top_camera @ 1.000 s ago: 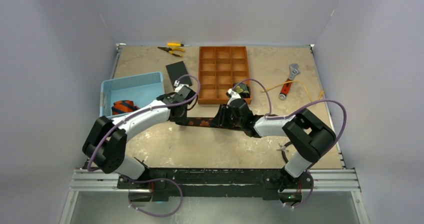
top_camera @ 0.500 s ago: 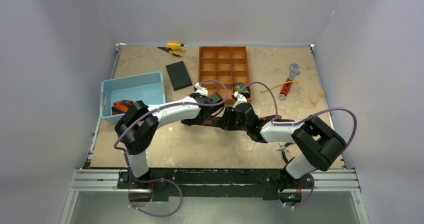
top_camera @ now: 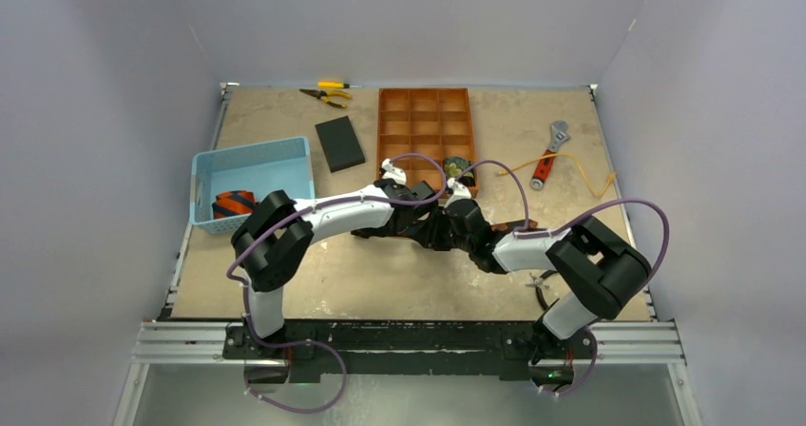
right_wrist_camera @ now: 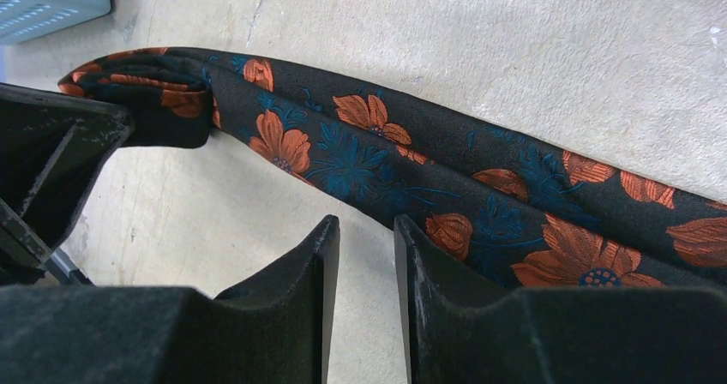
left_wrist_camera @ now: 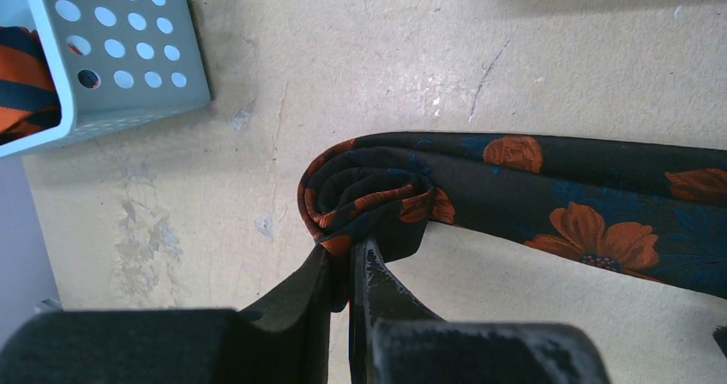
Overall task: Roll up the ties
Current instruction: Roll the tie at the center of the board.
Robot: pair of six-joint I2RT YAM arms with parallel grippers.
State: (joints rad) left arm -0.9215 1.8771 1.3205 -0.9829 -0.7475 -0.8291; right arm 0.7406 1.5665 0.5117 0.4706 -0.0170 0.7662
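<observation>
A dark tie with orange flowers (left_wrist_camera: 549, 187) lies across the table and also shows in the right wrist view (right_wrist_camera: 411, 161) and the top view (top_camera: 375, 233). Its left end is coiled into a small roll (left_wrist_camera: 369, 195). My left gripper (left_wrist_camera: 347, 260) is shut on the roll's near edge; in the top view the left gripper (top_camera: 394, 224) sits over it. My right gripper (right_wrist_camera: 366, 230) stands just beside the tie's near edge, slightly open, with bare table between the fingers. A rolled navy and orange striped tie (top_camera: 235, 203) lies in the blue basket. A rolled green-gold tie (top_camera: 459, 169) sits in the tray.
The blue basket (top_camera: 252, 155) stands at the left, its corner (left_wrist_camera: 129, 67) close to the roll. The orange compartment tray (top_camera: 425, 112) is behind the grippers. A black pad (top_camera: 339, 143), pliers (top_camera: 326, 93), a wrench (top_camera: 549, 150) and a yellow cord (top_camera: 580, 169) lie further back.
My left gripper has moved right toward the right gripper, and its elbow has swung in. The tie's free left length has shortened. The right gripper shifted slightly right.
</observation>
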